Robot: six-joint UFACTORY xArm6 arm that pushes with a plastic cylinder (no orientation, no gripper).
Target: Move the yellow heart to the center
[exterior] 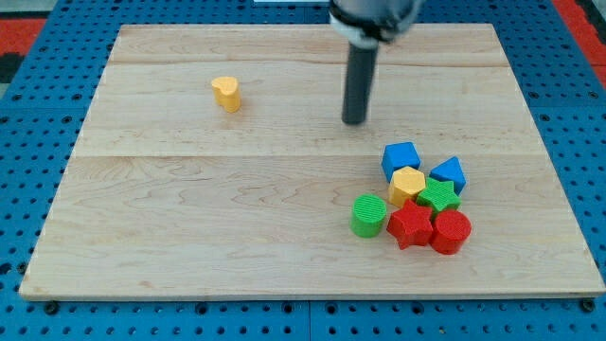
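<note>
The yellow heart [226, 94] lies alone on the wooden board [189, 218], toward the view's upper left. My tip [354, 121] stands on the board well to the right of the heart, a bit lower in the view, not touching any block. The rod rises from it to the view's top edge. A cluster of blocks lies below and to the right of my tip.
The cluster at the view's lower right holds a blue cube [401, 157], a blue block [448, 173], a yellow hexagon [407, 184], a green star [439, 196], a green cylinder [368, 215], a red star [410, 225] and a red cylinder [451, 231].
</note>
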